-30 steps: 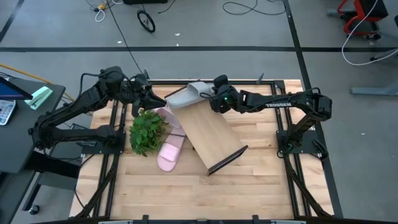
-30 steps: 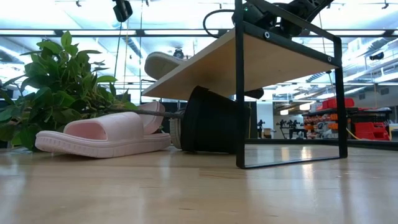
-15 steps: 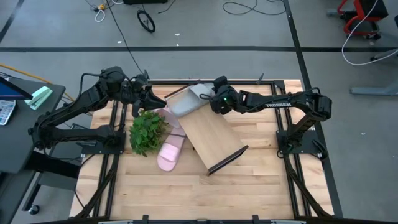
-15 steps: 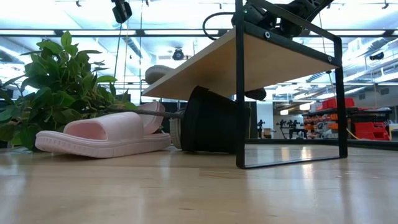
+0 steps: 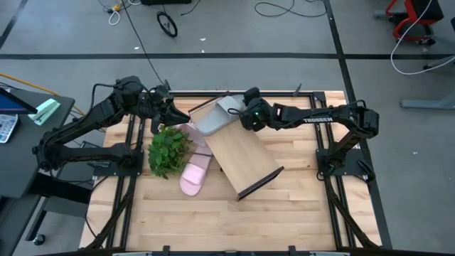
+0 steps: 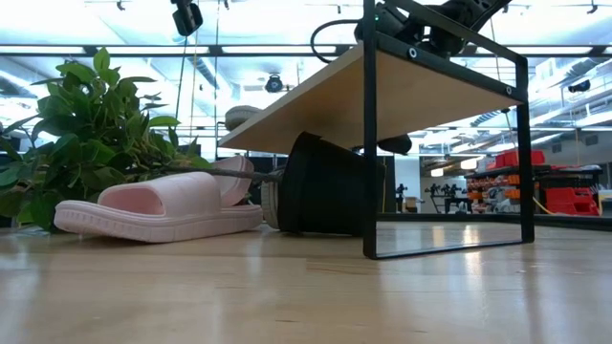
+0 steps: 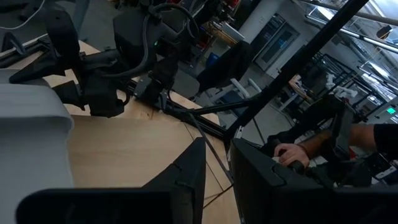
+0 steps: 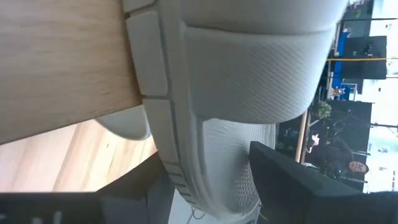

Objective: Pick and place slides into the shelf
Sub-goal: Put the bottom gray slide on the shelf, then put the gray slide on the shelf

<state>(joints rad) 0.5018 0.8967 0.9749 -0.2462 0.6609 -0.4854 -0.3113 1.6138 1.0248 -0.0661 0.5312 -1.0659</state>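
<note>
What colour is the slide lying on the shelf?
Grey; the slide on the shelf shows best in the high view.

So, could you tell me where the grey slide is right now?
In the high view, the grey slide lies on the far end of the tilted shelf, just beside the right gripper, with the plant to its left.

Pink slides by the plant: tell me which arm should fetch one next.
Left. The left claw sits at the plant, right above the pink slides. The right claw is across the shelf, at the grey slide lying on its far end.
</note>
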